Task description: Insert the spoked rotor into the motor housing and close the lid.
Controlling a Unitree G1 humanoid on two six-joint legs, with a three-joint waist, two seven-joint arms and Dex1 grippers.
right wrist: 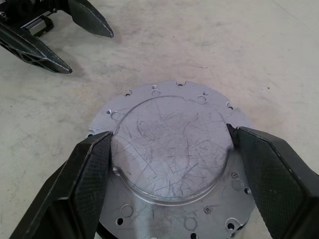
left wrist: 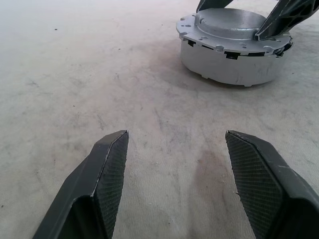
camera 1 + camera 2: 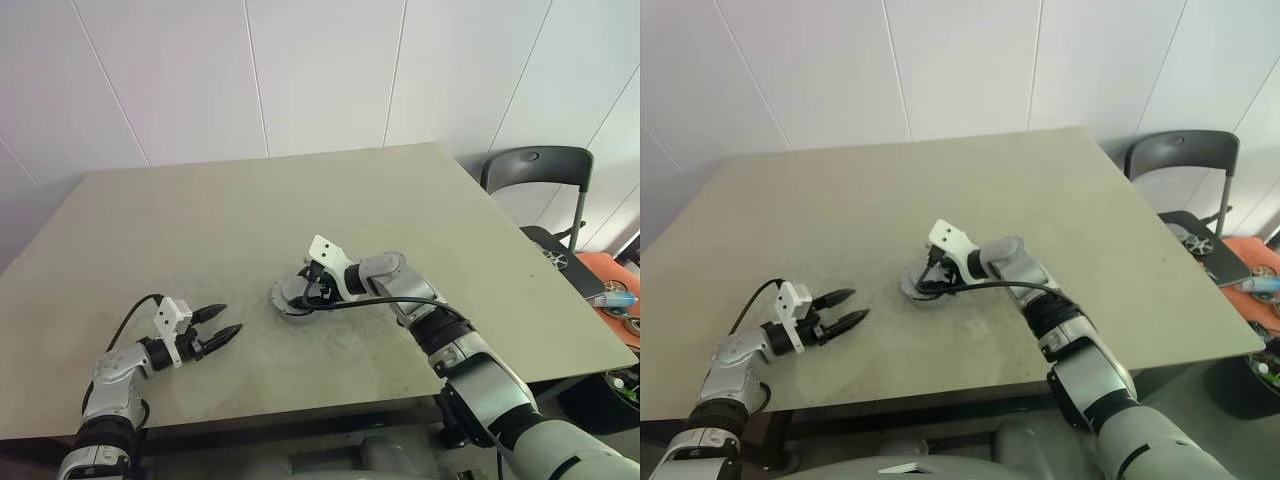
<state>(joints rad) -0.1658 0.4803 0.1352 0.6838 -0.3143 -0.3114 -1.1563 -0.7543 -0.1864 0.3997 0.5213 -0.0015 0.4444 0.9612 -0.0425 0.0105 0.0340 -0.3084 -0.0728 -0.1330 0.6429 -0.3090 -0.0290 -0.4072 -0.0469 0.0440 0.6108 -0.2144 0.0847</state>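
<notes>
A: What sort of place is this?

B: It looks like a robot lab or test room. The walls are plain white panels, and one bare, scuffed beige surface stands in front of them.

A: Anything else?

B: Beyond the right end effector, off the right side of the surface, stands a dark plastic chair. Beside it is an orange spot holding small parts and tools. That clutter suggests bench work, not a home.

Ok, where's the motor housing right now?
The motor housing sits mid-table near the front, between the right end effector's fingers, with the left end effector open beside it.
</notes>
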